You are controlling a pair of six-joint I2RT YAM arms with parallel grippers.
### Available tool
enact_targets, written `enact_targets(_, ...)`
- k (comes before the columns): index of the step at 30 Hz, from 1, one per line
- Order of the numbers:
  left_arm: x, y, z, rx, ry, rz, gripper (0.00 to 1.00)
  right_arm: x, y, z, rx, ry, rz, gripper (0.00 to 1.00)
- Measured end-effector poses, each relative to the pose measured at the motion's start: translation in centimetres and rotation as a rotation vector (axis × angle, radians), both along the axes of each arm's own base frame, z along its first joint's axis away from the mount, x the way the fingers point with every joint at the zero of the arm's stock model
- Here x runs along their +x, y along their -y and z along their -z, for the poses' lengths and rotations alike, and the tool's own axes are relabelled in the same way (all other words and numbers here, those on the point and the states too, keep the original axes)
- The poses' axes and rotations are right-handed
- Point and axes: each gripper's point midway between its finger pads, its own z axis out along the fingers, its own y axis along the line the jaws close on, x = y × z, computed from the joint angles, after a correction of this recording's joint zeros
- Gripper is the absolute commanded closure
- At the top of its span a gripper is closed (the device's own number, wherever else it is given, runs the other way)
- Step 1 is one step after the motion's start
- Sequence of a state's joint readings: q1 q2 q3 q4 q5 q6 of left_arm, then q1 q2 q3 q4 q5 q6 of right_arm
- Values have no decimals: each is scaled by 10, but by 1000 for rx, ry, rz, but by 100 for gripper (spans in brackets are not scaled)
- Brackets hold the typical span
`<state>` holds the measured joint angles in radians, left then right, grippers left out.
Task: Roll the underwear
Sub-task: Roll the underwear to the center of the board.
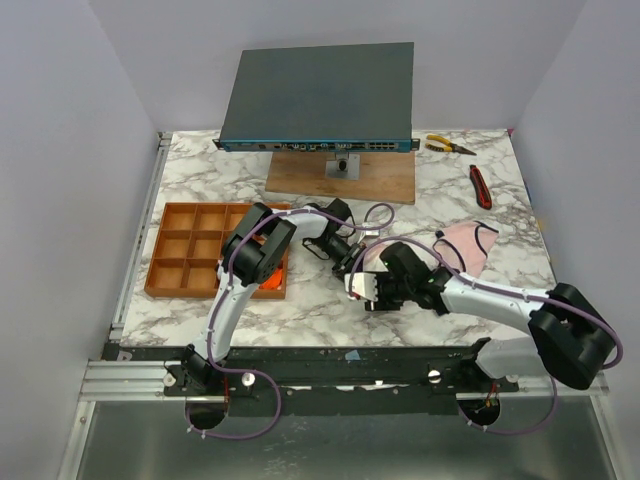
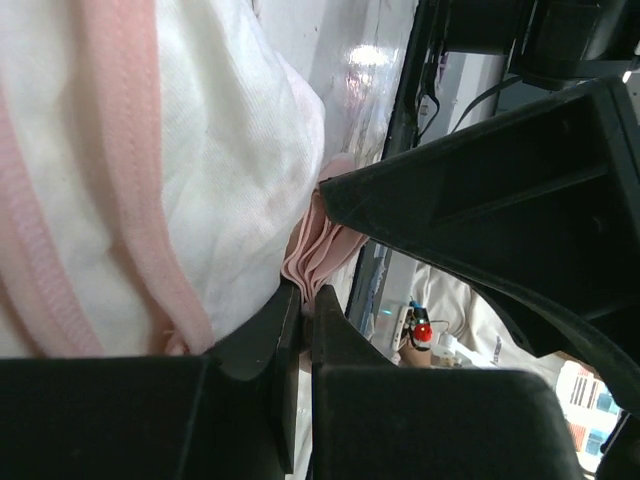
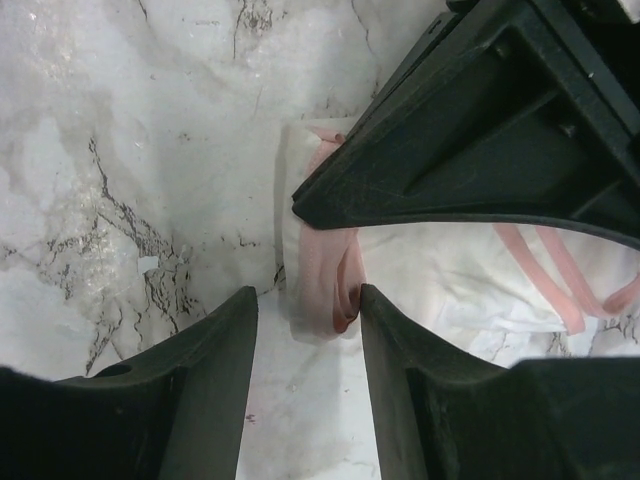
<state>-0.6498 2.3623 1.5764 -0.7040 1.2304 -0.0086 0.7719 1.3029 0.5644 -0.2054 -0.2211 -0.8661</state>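
Marble table: left end effector pinches white-pink underwear; right end effector half-open, straddling its folded edge.

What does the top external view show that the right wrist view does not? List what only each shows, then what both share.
Only top external: the compartment tray, pliers, and a pink underwear lying apart at the right. Only right wrist: the rolled, pink-trimmed end of the white underwear, lying between the right end effector's open fingers. Both: the marble table.
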Motion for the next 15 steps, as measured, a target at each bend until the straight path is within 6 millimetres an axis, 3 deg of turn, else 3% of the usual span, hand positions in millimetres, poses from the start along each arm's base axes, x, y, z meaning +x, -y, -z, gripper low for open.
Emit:
enact_targets(3, 0, 0, 0, -1, -7, 0, 100, 2, -2, 3, -1, 3, 0, 53)
enact_targets(11, -2, -2, 0, -5, -11, 5, 100, 10, -10, 7, 1, 4, -1, 90)
enact_targets(15, -2, -3, 0, -10, -9, 5, 99, 9, -11, 8, -1, -8, -3, 99)
